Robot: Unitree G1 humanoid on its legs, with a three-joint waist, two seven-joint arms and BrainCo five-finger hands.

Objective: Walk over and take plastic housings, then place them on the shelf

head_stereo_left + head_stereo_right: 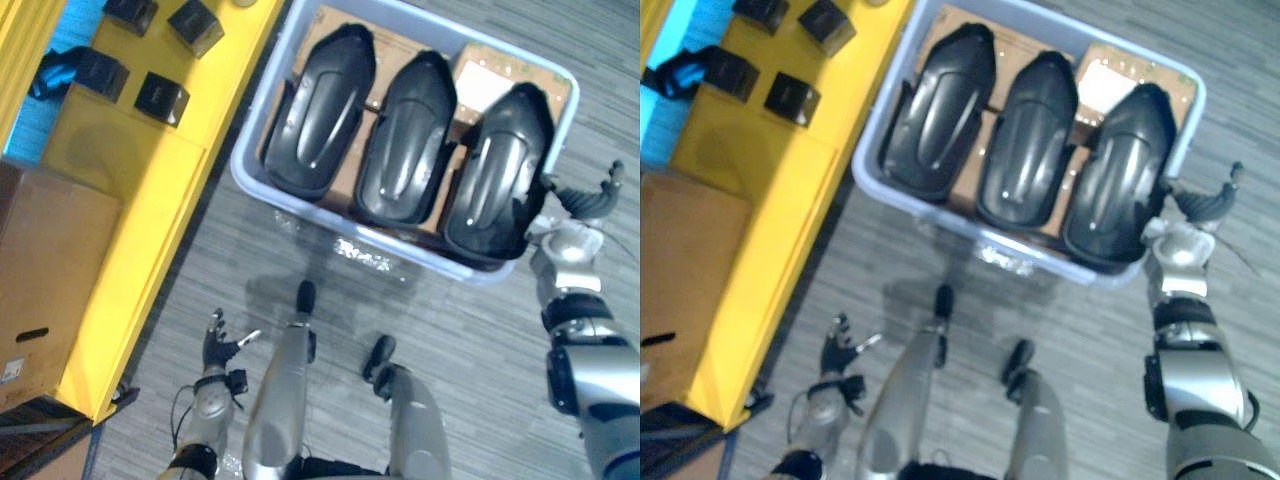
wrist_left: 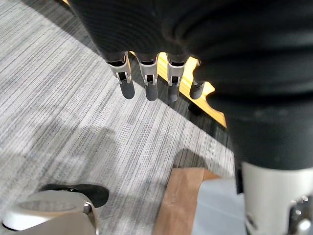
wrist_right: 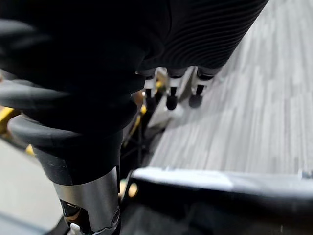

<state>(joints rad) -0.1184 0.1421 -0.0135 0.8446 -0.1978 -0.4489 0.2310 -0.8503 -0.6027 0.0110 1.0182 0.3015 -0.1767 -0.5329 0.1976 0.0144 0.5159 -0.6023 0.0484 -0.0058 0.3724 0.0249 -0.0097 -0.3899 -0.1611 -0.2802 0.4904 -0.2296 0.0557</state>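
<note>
Three plastic housings [image 1: 405,140] lie side by side in a bin [image 1: 300,208] on the floor [image 1: 470,350], probably light, stiff, glossy shells best gripped at a rim; the right hand [image 1: 580,205], fingers spread, is at the bin's right edge, and the left hand [image 1: 217,345] hangs open.
</note>
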